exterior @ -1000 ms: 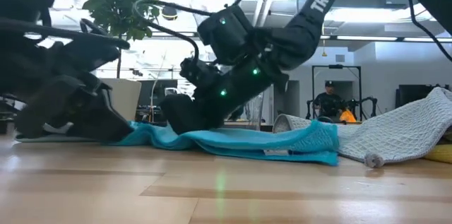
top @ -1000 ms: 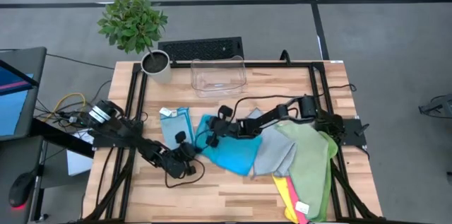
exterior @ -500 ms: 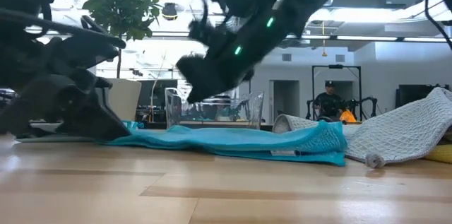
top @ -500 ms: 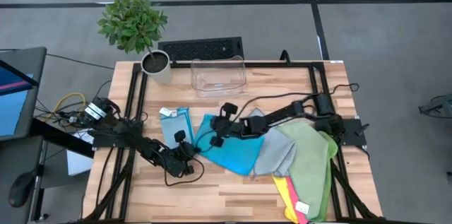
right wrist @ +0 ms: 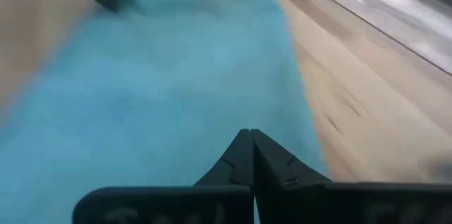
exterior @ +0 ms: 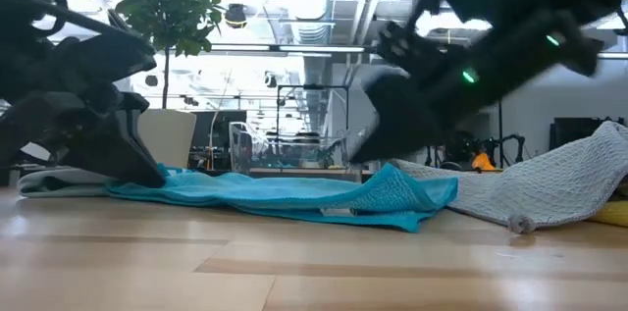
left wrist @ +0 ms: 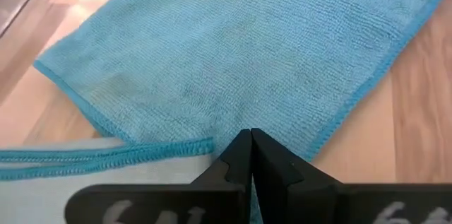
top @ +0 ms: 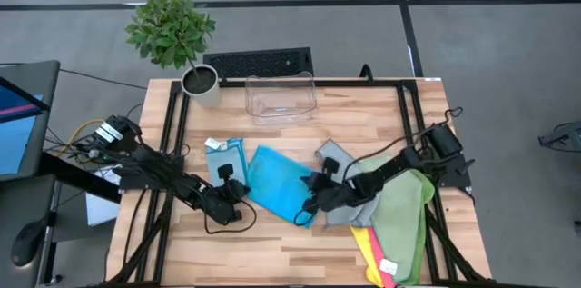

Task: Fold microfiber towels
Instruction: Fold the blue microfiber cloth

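Teal towel spread flat at desk centre, folded into a slanted rectangle. Left gripper low at its left edge, fingers pressed together, empty, just over the teal cloth. Right gripper at the towel's right corner, fingers likewise closed tight over teal cloth; hold on it not certain. Light blue towel with white tag just beside the teal one, on its left. Grey towel, pale green towel, yellow towel and pink towel heaped to the right. Clear plastic bin and potted plant at the far edge.
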